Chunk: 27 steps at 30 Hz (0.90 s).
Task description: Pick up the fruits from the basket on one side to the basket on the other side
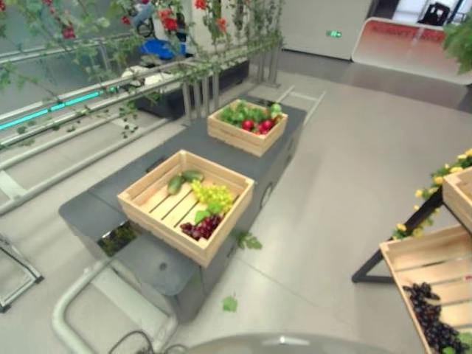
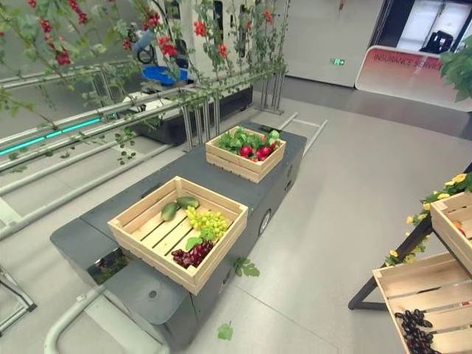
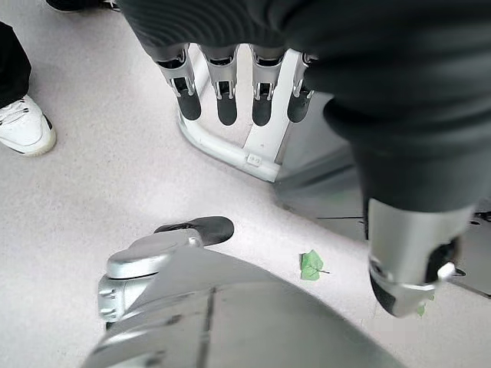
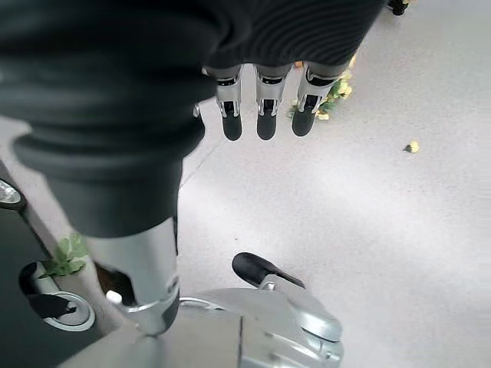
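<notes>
A wooden crate [image 1: 168, 237] sits on the near end of a dark grey cart [image 1: 151, 271]. Inside lie green grapes [image 1: 212, 195], purple grapes [image 1: 200, 227] and green fruits [image 1: 183, 180]. At the cart's far end a second crate [image 1: 234, 139] holds leafy greens and red fruits [image 1: 258, 125]. To the right, a third crate [image 1: 424, 254] on a black stand holds dark grapes [image 1: 435, 318]. My left hand [image 3: 222, 96] hangs over the floor with straight fingers and holds nothing. My right hand [image 4: 265, 111] hangs the same way, open and empty.
Metal railings [image 1: 88, 96] with vines and red flowers run along the left. Loose leaves [image 1: 230, 303] lie on the floor by the cart. Another crate [image 1: 461, 195] with yellow flowers [image 1: 442, 177] stands at the right edge. A person's white shoe [image 3: 23, 126] is near my left hand.
</notes>
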{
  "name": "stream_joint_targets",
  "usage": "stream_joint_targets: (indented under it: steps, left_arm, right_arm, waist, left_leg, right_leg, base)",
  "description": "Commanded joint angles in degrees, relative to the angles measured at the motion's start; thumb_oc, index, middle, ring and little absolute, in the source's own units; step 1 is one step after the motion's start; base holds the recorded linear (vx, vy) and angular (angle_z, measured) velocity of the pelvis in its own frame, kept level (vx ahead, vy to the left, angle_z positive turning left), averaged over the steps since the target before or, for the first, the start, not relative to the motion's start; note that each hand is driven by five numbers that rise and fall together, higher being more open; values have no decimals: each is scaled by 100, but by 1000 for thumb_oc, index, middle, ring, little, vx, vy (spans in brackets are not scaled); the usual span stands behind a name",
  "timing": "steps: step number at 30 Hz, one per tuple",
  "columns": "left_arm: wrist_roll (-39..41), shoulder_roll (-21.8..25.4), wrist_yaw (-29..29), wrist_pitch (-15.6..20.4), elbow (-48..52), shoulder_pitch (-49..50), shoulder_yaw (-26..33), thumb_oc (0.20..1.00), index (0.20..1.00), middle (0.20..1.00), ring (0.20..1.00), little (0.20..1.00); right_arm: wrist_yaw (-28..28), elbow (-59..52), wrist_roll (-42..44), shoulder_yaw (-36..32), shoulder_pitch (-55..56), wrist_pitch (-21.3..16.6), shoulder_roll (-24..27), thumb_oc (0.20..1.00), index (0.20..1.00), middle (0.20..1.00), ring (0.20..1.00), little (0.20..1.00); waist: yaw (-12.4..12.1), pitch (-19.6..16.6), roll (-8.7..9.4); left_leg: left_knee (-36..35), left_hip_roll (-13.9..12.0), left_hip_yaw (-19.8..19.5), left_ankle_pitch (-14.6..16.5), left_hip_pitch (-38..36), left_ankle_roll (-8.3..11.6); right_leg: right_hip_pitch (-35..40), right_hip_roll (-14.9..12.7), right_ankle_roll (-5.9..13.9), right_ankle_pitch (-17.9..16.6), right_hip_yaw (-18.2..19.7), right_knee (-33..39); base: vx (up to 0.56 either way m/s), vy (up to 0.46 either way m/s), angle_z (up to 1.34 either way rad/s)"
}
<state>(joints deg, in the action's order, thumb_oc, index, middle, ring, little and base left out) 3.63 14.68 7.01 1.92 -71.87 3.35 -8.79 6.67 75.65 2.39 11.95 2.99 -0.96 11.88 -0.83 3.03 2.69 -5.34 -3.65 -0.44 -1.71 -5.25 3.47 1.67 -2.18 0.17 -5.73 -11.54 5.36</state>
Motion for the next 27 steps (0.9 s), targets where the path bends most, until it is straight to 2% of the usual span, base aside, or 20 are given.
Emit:
stream_joint_targets:
  steps: [1,4,8,15,27]
  left_arm:
    - [398,25,102,242,381,-701,10,1000,1000,1000,1000,1000]
    - [729,65,143,396,1866,-275,15,1000,1000,1000,1000,1000]
    - [930,239,20,391,2708,-60,109,1000,1000,1000,1000,1000]
    - [1486,485,-129,440,4091,273,435,1000,1000,1000,1000,1000]
    - [2074,680,-271,553,5800,695,752,1000,1000,1000,1000,1000]
  right_arm:
    - [151,112,101,113,-644,-159,126,1000,1000,1000,1000,1000]
    - [187,-240,150,50,-547,-204,251,1000,1000,1000,1000,1000]
    - [133,-452,179,10,-550,-189,364,1000,1000,1000,1000,1000]
    - [18,-754,212,-68,-596,-143,545,1000,1000,1000,1000,1000]
    - [13,-664,233,-76,-723,-149,423,1000,1000,1000,1000,1000]
  waist:
    - [35,411,3]
    - [14,685,-43]
    - [16,829,-56]
    - [1,955,-45]
    - [-57,1066,-18]
  left_leg:
    - [34,263,68,149,31,-133]
    - [34,272,19,71,123,-136]
    - [34,265,5,-2,207,-128]
    - [34,250,-4,-69,314,-130]
    - [34,235,-12,-88,380,-132]
  right_leg:
    - [335,-294,667,289,-15,-85]
    - [262,-291,670,228,-30,-90]
    - [175,-285,669,183,-36,-90]
    - [69,-267,670,144,-12,-100]
    - [8,-240,655,100,4,-67]
  base:
    - [-64,8,0]
    - [-107,-4,3]
    - [-74,-9,2]
    - [-22,-8,0]
    - [-3,-2,0]
